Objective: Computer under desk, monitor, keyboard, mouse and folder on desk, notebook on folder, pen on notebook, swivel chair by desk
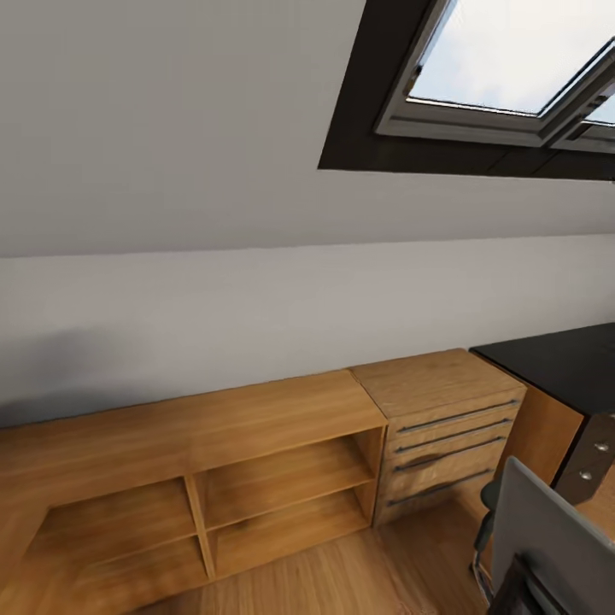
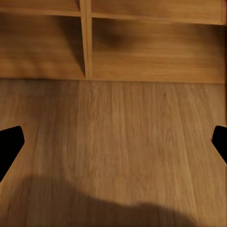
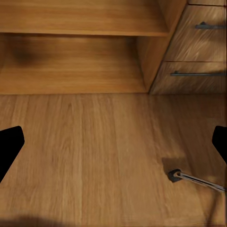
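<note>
Along the sloped wall: I face a low wooden shelf unit (image 1: 205,478) and a dresser (image 1: 444,427), not the work area.
Desk: the black desk (image 1: 555,363) shows at the right edge, its top bare where I see it.
Swivel chair: the grey back (image 1: 555,547) sits just before the desk; a chrome leg (image 3: 196,179) with castor is near my right arm.
Left gripper (image 2: 113,142): wide apart, holding nothing.
Right gripper (image 3: 113,142): wide apart, holding nothing.
Next: I'd turn right slowly, keeping clear of the chair base, until the seat and folder come into view.
</note>
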Available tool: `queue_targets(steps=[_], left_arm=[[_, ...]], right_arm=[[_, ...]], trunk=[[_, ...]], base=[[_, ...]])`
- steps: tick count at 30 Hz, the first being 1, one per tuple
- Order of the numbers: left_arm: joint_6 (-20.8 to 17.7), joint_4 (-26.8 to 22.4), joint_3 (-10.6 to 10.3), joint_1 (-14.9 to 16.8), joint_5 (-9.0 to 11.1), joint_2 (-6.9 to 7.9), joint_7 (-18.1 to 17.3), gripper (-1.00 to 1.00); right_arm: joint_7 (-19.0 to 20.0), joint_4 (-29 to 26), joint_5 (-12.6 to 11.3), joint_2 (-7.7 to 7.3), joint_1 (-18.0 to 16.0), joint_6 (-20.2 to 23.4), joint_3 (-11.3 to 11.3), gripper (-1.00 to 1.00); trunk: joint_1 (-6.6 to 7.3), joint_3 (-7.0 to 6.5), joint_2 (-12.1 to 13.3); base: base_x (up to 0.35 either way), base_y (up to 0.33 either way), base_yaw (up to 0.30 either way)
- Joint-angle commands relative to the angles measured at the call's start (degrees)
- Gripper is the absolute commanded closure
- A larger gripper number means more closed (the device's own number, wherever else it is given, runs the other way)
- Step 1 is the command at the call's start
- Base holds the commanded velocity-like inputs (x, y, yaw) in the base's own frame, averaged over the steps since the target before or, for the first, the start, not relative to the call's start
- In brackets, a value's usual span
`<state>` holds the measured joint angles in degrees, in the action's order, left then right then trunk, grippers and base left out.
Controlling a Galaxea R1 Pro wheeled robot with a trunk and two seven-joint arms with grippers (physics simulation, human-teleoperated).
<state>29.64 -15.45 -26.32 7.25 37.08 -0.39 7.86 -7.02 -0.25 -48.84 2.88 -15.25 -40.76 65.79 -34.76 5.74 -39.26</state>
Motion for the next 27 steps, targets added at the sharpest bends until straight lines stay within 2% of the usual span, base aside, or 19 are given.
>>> queue_targets(steps=[1, 27], left_arm=[[0.2, 0.0, -0.5, 0.0, 0.2, 0.03, 0.5, -1.0], [0.3, 0.0, -0.3, 0.0, 0.2, 0.22, 0.5, -1.0]], right_arm=[[-0.6, 0.0, 0.1, 0.02, 0.0, 0.0, 0.5, -1.0], [-0.6, 0.0, 0.1, 0.02, 0.0, 0.0, 0.5, -1.0]], trunk=[[-0.24, 0.29, -0.5], [-5.95, 4.95, -10.9]], base=[[0.0, 0.0, -0.235], [0.0, 0.0, -0.256]])
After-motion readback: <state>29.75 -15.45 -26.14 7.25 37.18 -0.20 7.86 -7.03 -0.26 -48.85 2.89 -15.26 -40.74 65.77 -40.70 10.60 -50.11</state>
